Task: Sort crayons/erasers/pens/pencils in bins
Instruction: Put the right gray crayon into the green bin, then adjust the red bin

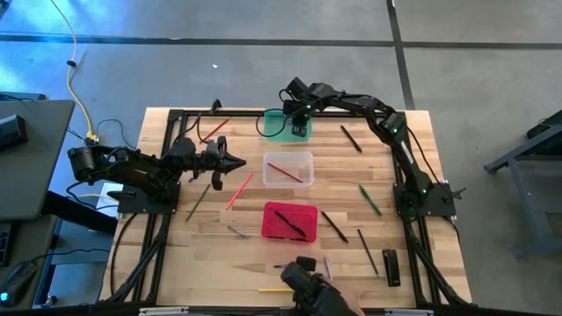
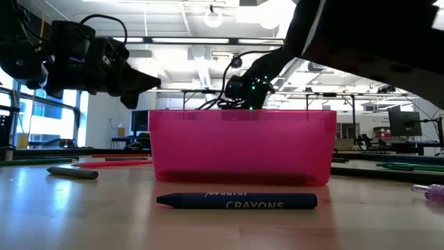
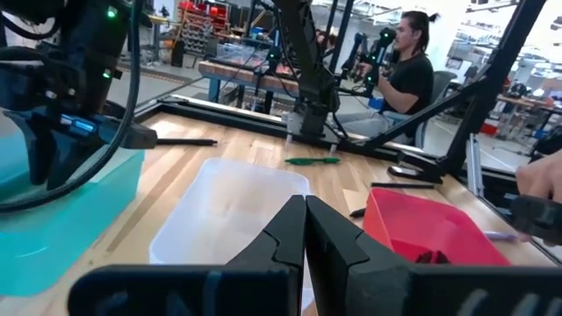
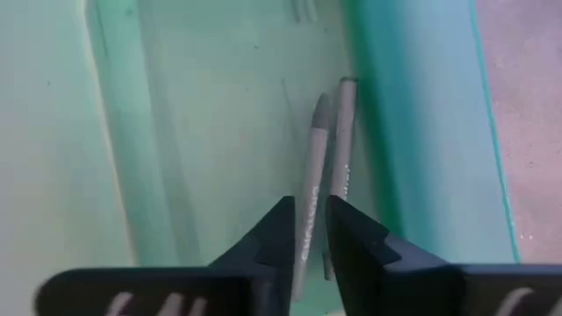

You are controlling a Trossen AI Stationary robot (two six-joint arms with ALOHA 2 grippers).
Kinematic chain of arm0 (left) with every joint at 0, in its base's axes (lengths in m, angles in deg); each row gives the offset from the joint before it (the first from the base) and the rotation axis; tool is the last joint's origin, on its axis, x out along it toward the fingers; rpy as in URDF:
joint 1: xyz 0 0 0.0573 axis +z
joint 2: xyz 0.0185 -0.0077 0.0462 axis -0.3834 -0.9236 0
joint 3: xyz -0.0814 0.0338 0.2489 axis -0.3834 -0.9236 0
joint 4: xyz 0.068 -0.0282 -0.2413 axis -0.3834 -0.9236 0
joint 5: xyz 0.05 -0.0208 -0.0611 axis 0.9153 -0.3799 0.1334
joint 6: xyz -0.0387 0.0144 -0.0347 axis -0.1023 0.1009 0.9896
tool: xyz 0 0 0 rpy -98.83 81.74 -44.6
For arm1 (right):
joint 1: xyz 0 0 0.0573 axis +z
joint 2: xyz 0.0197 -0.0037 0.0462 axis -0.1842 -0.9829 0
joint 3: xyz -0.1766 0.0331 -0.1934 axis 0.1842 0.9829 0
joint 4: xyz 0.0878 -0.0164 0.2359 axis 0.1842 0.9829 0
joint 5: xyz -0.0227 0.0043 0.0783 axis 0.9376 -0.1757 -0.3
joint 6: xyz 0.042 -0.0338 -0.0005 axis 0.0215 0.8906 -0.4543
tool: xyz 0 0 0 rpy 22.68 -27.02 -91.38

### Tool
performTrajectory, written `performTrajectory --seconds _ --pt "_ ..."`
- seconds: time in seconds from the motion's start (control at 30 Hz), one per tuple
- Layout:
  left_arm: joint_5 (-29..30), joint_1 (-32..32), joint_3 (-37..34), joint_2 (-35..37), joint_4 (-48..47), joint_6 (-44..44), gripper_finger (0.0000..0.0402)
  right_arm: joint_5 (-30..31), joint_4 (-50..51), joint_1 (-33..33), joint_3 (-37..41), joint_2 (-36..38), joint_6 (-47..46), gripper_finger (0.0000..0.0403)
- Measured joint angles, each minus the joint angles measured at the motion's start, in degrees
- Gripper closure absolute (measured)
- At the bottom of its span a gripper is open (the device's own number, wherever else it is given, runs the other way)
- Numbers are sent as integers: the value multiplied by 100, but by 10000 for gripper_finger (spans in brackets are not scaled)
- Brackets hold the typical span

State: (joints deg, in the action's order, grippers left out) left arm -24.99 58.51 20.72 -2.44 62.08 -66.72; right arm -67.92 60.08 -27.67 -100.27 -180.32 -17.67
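Tabletop [image 1: 219, 250]: pale wood; pens and pencils scattered, teal bin [image 1: 279, 125], clear bin [image 1: 288, 168], red bin [image 1: 290, 220] in a row.
Low view only: blue crayon [image 2: 236, 201] before red bin.
Right wrist only: two grey sticks [image 4: 327, 180] inside teal bin.
Right tool [image 4: 303, 230]: over teal bin, narrow gap, gripping nothing.
Left tool [image 3: 305, 230]: closed, empty, near clear bin.

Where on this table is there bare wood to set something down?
Bare wood lies between the clear bin and the right arm's base, and at the near left corner below the grey crayon. It is crowded between the red bin and the near edge.
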Motion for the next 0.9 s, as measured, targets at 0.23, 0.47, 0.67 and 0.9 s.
performTrajectory --seconds 0.23,0.47,0.67,0.9 --pt "14 -223 1 0 -125 -41 401 1 26 4 -116 2 -9 292" --pt "743 -963 3 0 -431 -297 401 264 131 137 -495 206 184 355" --pt "1595 -1756 3 0 -896 -347 401 -69 -665 329 131 772 36 391" --pt "2364 -2363 24 -94 -1110 -345 402 -224 -2871 756 2042 1792 -658 401"
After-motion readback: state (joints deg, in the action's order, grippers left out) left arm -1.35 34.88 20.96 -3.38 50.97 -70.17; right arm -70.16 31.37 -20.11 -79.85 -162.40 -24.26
